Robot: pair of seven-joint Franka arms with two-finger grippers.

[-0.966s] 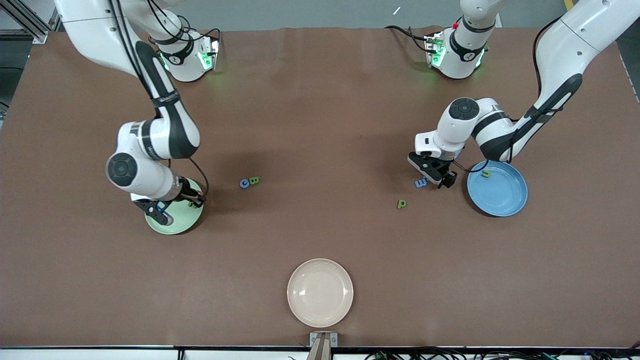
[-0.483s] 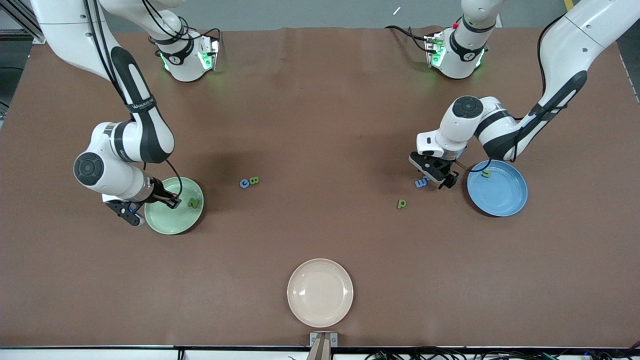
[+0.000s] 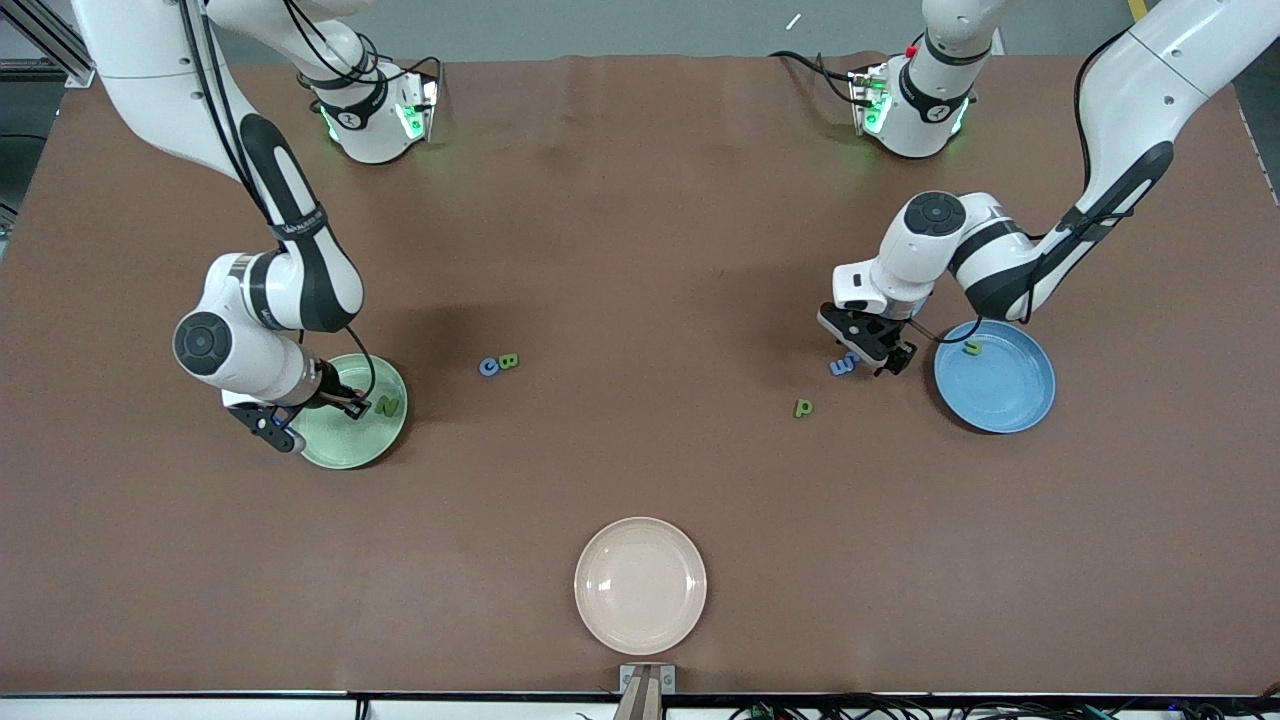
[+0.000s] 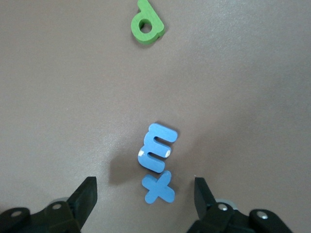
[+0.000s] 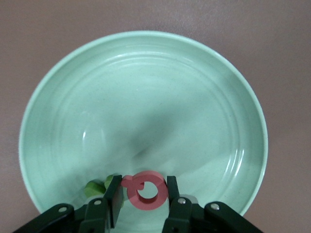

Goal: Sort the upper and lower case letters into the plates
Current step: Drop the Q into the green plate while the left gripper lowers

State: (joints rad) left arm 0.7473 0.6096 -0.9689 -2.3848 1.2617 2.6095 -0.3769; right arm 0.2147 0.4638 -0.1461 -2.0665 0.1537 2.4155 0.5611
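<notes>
Right gripper: clamped on the red Q, pinched across the ring's width, and held low over the pale green plate near its rim. The green N lies in that plate, just beside the held piece, toward the plate's edge facing the table centre. Your drop has plate surface under it; judged: release where it is, no travel needed.

Left gripper: fingers spread wide, nothing between them, hovering low over the table just beside the bright blue plate. The blue x sits directly between the fingertips. The blue m touches it, lying just ahead of the x along the gripper's pointing line, w/ its long axis running roughly along that same line. Judged risk: closing on the x may nudge the m, since they abut.

The green p lies well ahead of the m, apart from both. A green n rests in the blue plate.

Blue C and green B lie touching mid-table, nearer the right arm's plate.
</notes>
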